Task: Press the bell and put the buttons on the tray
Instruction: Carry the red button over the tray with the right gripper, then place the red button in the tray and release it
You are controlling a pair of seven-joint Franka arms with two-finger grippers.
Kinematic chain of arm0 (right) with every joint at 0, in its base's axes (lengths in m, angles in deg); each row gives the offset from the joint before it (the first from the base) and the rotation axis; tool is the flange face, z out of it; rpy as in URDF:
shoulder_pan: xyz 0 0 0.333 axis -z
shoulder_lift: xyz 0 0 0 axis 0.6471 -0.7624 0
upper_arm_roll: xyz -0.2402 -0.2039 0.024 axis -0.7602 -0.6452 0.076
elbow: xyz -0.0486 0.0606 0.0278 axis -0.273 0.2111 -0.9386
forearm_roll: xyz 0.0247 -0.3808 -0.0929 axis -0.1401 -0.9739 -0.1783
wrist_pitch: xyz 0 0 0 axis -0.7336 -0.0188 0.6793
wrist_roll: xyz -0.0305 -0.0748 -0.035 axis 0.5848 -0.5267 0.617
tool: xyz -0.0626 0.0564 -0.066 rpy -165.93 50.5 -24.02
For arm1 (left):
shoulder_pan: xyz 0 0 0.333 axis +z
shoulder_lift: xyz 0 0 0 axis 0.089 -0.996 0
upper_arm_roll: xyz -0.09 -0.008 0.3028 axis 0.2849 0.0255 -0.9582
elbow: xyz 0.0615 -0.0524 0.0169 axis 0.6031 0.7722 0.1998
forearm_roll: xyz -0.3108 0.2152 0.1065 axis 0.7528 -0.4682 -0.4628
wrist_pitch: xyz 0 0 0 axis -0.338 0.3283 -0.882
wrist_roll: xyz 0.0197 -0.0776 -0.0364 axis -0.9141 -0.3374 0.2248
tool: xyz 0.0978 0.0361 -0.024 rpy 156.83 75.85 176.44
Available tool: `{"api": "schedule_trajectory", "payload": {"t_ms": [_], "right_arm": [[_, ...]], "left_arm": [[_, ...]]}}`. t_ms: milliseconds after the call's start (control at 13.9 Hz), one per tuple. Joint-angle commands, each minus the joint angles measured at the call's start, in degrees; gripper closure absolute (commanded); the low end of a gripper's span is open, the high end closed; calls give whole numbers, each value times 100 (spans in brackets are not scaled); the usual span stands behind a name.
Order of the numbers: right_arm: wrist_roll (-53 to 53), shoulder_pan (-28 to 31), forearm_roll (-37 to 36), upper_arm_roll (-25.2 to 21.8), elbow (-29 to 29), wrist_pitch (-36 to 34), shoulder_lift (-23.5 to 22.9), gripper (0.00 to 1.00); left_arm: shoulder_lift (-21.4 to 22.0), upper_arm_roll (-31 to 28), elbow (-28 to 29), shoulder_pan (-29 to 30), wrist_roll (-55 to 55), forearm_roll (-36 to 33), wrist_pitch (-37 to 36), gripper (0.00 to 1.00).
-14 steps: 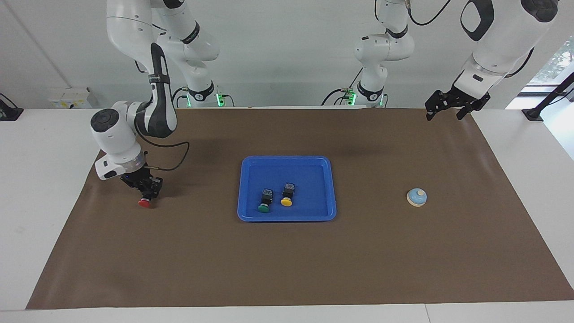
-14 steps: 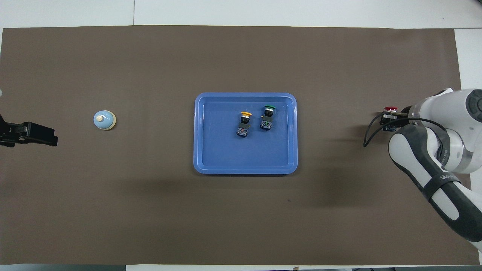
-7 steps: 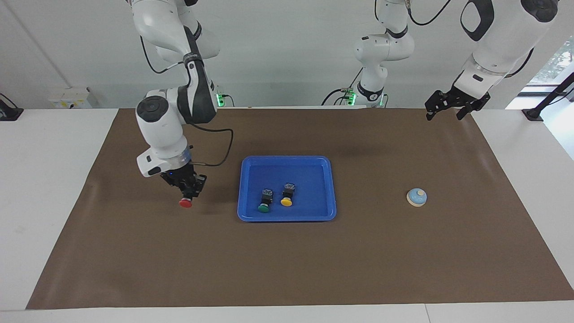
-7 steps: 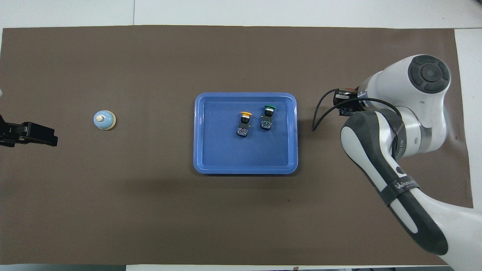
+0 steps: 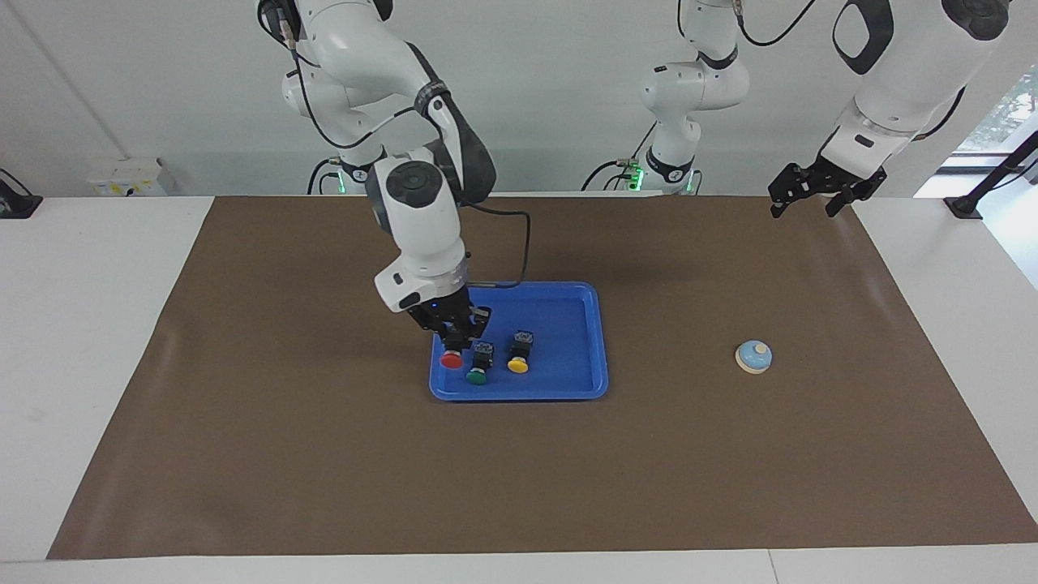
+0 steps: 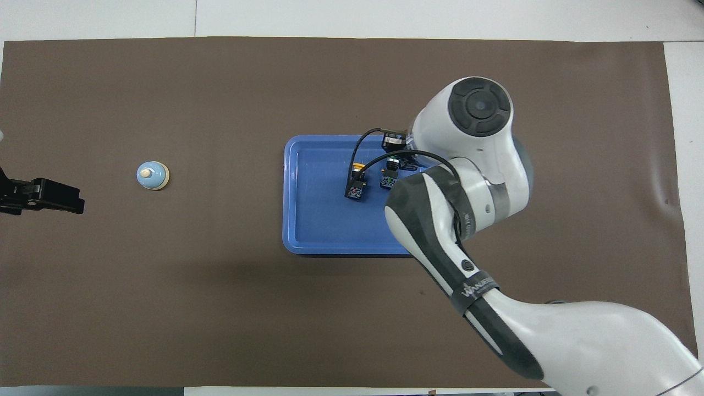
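Note:
My right gripper (image 5: 456,341) is shut on the red button (image 5: 452,360), holding it by its black body with the cap sideways, over the blue tray's (image 5: 568,324) end toward the right arm. The green button (image 5: 478,369) and the yellow button (image 5: 518,358) lie in the tray beside it. In the overhead view the right arm covers the red button and part of the green button (image 6: 390,179); the yellow button (image 6: 356,185) and the tray (image 6: 319,220) show. The light-blue bell (image 5: 753,356) (image 6: 152,175) stands on the mat toward the left arm's end. My left gripper (image 5: 805,204) (image 6: 55,196) waits open in the air.
A brown mat (image 5: 324,454) covers most of the white table (image 5: 81,324). The right arm's forearm and cable (image 6: 456,220) reach over the tray's end toward the right arm. Nothing else stands on the mat.
My right arm has carried the red button from the mat at the right arm's end across to over the tray. The left arm, the bell and the other two buttons have not moved.

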Motion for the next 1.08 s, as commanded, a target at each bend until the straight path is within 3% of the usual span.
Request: {"api": "schedule_trajectory", "payload": {"t_ms": [0,574,1005], "right_arm": [[-300,-303,305,-28,-770,-164,-602,100],[-467,-1323,324,-37,-746,634,-1165,100],[-458,-1333,324,-37,-359,943,-1183,100]], "left_arm": [[23,-17,-48,6,-31,7,-53,0],[23,-8,-48,6,-31,7,-53,0],[15,-16,-48,6,-31,7,-53,0]]}}
